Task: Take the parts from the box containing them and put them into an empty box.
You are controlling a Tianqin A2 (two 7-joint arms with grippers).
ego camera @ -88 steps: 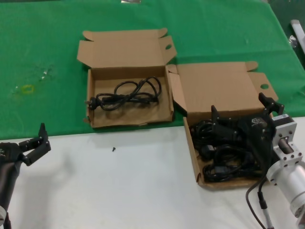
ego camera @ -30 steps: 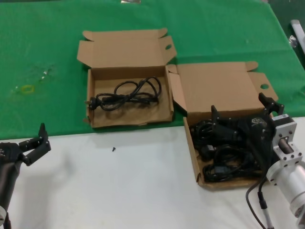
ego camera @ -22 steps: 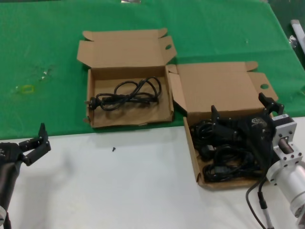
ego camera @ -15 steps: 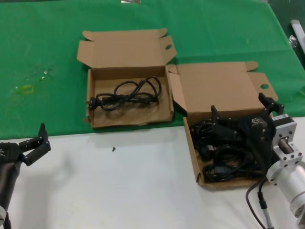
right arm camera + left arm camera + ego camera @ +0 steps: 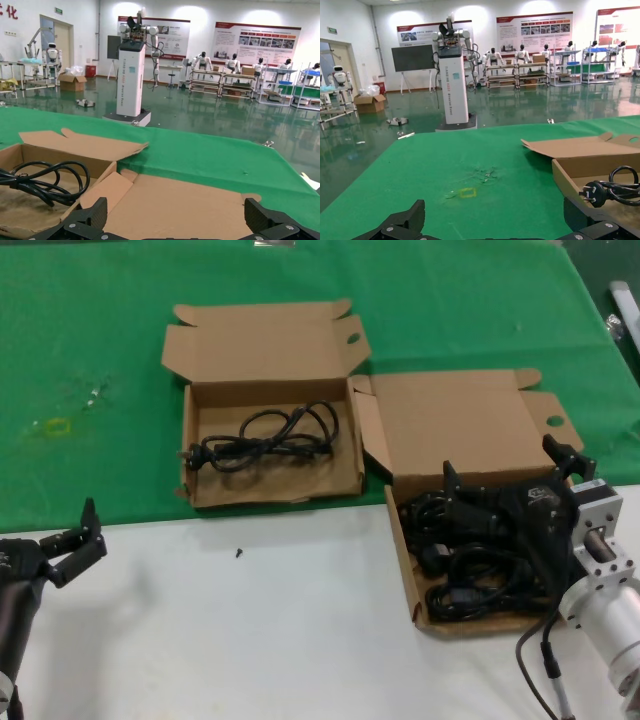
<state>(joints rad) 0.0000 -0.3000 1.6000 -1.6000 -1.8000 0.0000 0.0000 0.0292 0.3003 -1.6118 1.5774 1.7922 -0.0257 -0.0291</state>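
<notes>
Nothing moved since the earlier frames: both arms, both boxes and all cords lie exactly as before.

Right gripper (image 5: pixel 505 502), black, low over the right-hand shallow brown corrugated cardboard box (image 5: pixel 404 555), fingers spread wide apart, holding nothing. Under and around it, a dark tangle of thin black rubbery power cords (image 5: pixel 470 580), filling that box; lid folded back flat on the far side, with a round hole at its right tuck tab. Box partly on the white tabletop (image 5: pixel 250 640), partly on the green cloth (image 5: pixel 450 310).

Left gripper (image 5: pixel 72 543), also black, parked at the near left edge over the white surface, well apart from both boxes, fingers open and empty.

Second shallow brown corrugated cardboard box (image 5: pixel 200 495), to the left and farther off on the green cloth, lid raised behind it. Inside, one loose black coiled power cord (image 5: pixel 268 435) with its moulded plug pointing left. Same cord seen in the left wrist view (image 5: pixel 612 187) and the right wrist view (image 5: pixel 45 182), lying on the box floor, its plug only in the left one.

Small dark speck (image 5: pixel 239 553) on the white surface, near the second box's front wall. Faint yellow ring (image 5: pixel 57 426) on the cloth at far left.
</notes>
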